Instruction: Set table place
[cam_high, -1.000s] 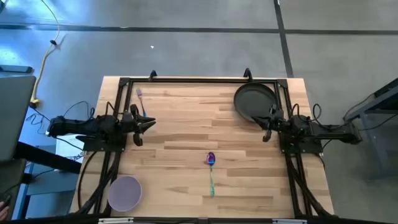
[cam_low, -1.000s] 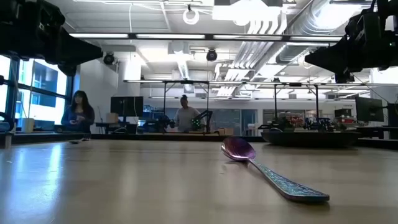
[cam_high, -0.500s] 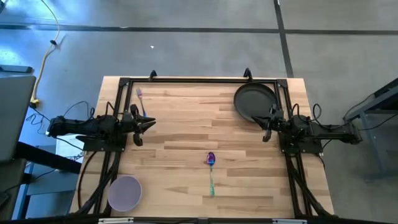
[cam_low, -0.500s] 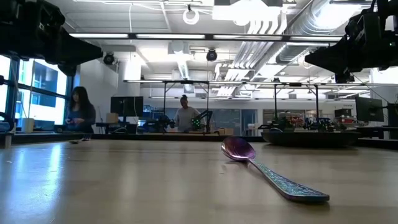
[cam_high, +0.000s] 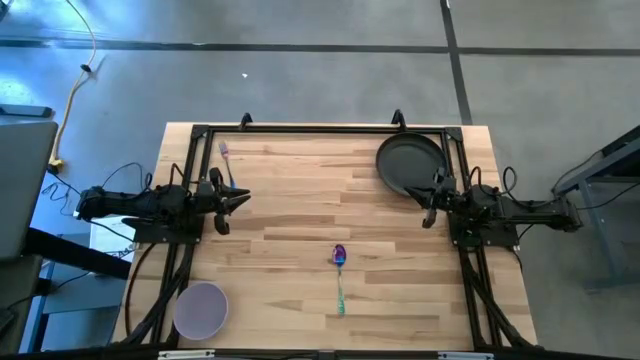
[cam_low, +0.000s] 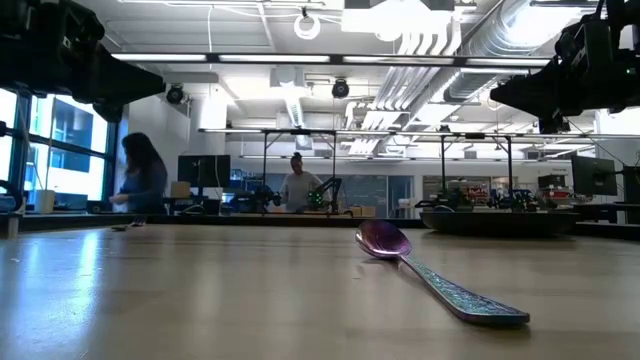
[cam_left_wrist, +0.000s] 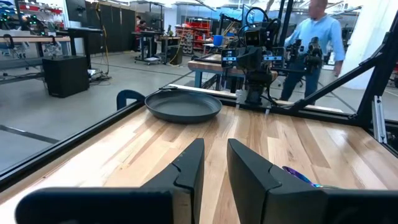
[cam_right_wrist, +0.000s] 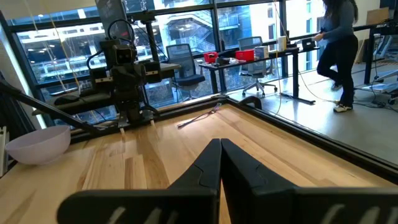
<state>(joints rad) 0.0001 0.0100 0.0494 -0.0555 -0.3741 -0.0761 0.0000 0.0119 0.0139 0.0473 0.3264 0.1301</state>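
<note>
The dark grey plate (cam_high: 410, 163) lies flat at the table's far right; it also shows in the left wrist view (cam_left_wrist: 183, 106). The spoon (cam_high: 340, 276) lies flat near the table's middle, purple head toward the far edge. The lavender bowl (cam_high: 201, 309) stands at the near left corner. The small fork (cam_high: 226, 159) lies at the far left. My left gripper (cam_high: 246, 198) hovers at the left side, empty, its fingers (cam_left_wrist: 186, 171) a narrow gap apart. My right gripper (cam_high: 425, 206) hovers just near of the plate, shut and empty (cam_right_wrist: 219, 144).
The black rail frame (cam_high: 320, 128) runs along the table's far edge and sides. Bare wood (cam_high: 300, 215) lies between the two grippers. People move about in the room beyond the table (cam_low: 135, 180).
</note>
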